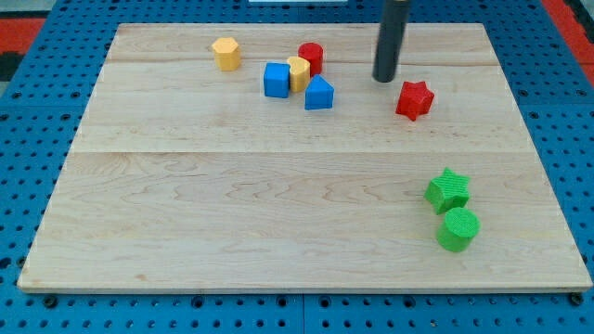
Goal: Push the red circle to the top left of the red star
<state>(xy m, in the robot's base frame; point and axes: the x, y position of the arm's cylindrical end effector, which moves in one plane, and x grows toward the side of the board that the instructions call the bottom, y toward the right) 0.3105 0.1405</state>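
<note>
The red circle (311,57) stands near the view's top, touching a yellow block (298,72) on its lower left. The red star (415,99) lies to the right of it, lower in the view. My tip (385,78) is between them, just up and left of the red star and well to the right of the red circle, touching neither.
A blue cube (277,80) and a blue triangle (318,94) crowd below the red circle. A yellow hexagon (225,53) sits at the top left. A green star (448,190) and green circle (458,228) lie at the lower right. The wooden board (232,204) ends on a blue pegboard.
</note>
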